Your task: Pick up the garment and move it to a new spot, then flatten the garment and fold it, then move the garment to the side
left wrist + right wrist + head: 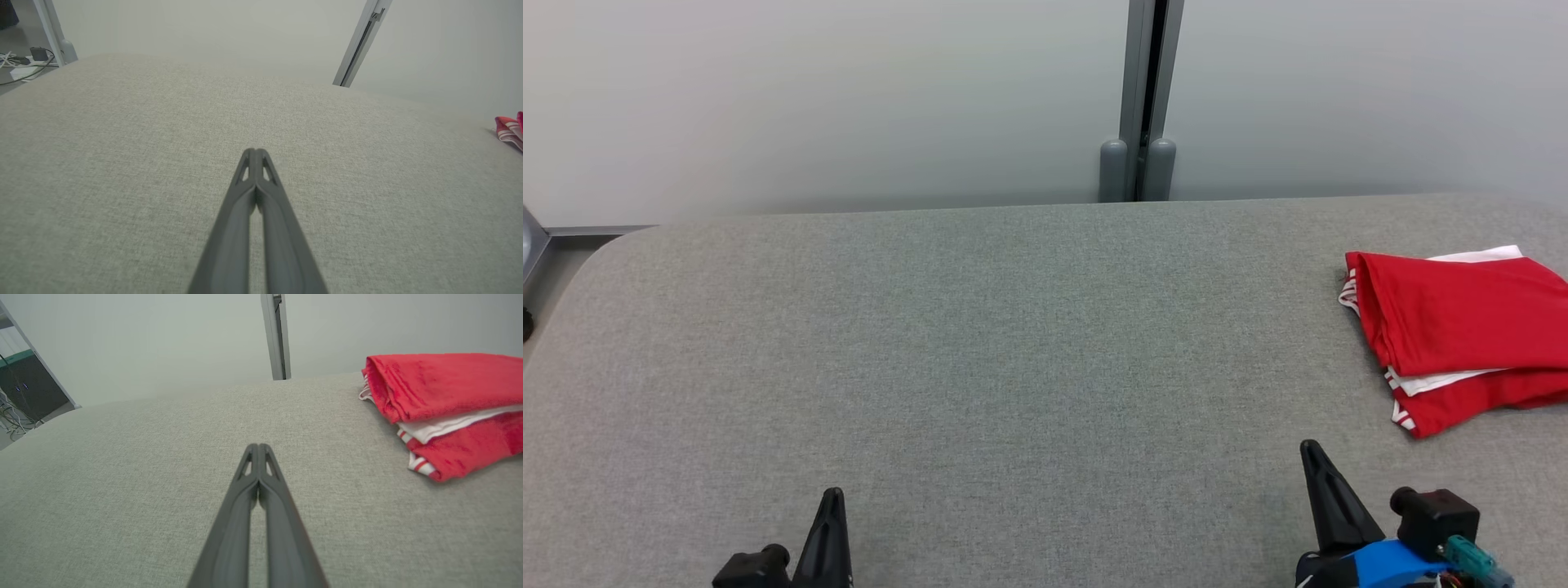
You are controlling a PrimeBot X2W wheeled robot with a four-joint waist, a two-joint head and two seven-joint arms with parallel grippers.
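Plainly, folded red-white garment (1462,327) lies fwd-right of right gripper (258,446), nearer than left gripper (254,151); both clenched, empty; long axis prob. crosswise.

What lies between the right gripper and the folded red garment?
Bare grey fabric tabletop separates the right gripper from the red-and-white garment, seen in the head and right wrist views.
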